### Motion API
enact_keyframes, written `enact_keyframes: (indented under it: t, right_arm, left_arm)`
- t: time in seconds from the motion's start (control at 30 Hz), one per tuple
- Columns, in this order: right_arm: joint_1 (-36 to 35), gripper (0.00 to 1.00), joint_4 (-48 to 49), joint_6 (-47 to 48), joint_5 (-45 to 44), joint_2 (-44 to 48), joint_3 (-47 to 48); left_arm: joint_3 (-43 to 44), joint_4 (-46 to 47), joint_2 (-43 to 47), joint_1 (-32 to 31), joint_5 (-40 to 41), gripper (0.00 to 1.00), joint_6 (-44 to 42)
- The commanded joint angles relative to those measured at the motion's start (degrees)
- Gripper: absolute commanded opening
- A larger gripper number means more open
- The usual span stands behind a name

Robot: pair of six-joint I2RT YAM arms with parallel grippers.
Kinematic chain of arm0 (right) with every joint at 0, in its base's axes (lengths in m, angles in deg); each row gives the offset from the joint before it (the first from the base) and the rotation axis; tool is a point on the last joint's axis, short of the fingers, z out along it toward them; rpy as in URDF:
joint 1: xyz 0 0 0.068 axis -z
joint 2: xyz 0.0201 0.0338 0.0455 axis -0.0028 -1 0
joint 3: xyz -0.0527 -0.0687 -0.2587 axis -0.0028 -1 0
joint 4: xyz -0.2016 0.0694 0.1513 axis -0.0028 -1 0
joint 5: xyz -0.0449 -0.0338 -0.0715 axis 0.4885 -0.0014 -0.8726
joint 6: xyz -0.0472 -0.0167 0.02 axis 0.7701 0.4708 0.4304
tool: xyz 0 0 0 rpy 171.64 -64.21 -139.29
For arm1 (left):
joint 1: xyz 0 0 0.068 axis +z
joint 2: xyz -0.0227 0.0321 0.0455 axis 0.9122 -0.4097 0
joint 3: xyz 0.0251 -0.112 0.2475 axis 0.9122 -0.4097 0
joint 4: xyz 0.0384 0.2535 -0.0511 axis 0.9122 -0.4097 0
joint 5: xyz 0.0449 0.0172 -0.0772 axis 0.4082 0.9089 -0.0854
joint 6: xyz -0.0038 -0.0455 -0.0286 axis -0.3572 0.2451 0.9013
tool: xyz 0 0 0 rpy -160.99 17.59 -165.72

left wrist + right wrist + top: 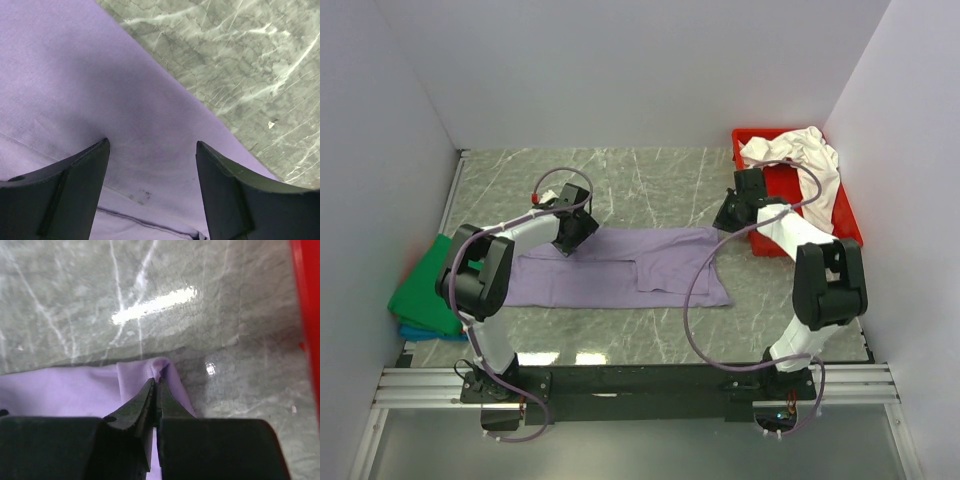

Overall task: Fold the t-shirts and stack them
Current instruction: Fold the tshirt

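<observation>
Working the fold on the purple shirt (620, 270) mid tabletop (650, 180): right fingers (145, 400) clamping its far right corner, left fingers (80, 175) hanging apart over the cloth. Probably needing a left pinch next.

I work in a robot lab cell. Plain white walls (620, 70) box in three sides of my table (660, 180), whose top is a grey marble-pattern sheet. My left arm (480, 275) and right arm (828, 285) are mounted on a black crossbar (650, 380) between bare aluminium rails (420, 385) along the near edge. Purple cables (686, 305) loop loose along them. A rigid red plastic tray (855, 225) sits at the far right.
</observation>
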Motion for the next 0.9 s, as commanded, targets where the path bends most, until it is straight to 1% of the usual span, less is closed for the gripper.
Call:
enact_keyframes:
  t: [0.0,0.17,0.37,0.4,0.43,0.47,0.5,0.53,0.67,0.77,0.87]
  right_arm:
    - [-0.32,0.0,0.6,-1.02,-3.87,5.42,-1.4]
    - [-0.41,0.0,-0.29,-1.1,-7.83,7.53,-3.16]
    - [-0.41,0.0,0.5,-1.45,-9.24,5.25,-4.65]
    - [-0.41,0.02,0.68,-1.63,-9.32,4.9,-5.0]
    - [-0.32,0.06,0.85,-1.63,-9.33,4.72,-5.27]
    - [-0.32,0.17,1.38,-1.54,-9.06,4.63,-5.97]
    - [-0.32,0.22,1.56,-1.54,-8.71,4.72,-6.23]
    - [-0.32,0.29,1.65,-1.54,-8.54,4.89,-6.41]
    - [-0.32,0.4,1.83,-1.54,-7.65,6.48,-6.68]
    - [-0.32,0.43,1.91,-0.84,-7.39,7.01,-5.54]
    - [-0.5,0.43,1.47,0.38,-5.81,5.17,-3.08]
  left_arm:
    - [-2.89,-0.55,-1.49,0.22,0.11,0.76,2.18]
    - [-3.33,-0.2,-1.31,0.4,-0.42,0.76,2.62]
    - [-3.16,-0.2,-1.14,0.4,-0.86,0.76,2.27]
    - [-3.16,-0.28,-0.96,0.4,-0.77,0.76,2.18]
    - [-3.07,-0.28,-0.87,0.48,-0.86,0.76,2.1]
    - [-3.07,-0.46,-0.78,0.49,-0.77,0.76,2.01]
    - [-2.98,-0.37,-0.78,0.4,-0.77,0.76,1.92]
    - [-3.07,-0.29,-0.78,0.48,-0.86,0.76,1.83]
    - [-2.81,-0.37,-0.7,0.48,-0.95,0.76,1.66]
    - [-2.81,-0.28,-0.52,0.49,-1.03,0.76,1.48]
    - [-2.81,-0.2,-0.61,0.49,-1.21,0.76,1.39]
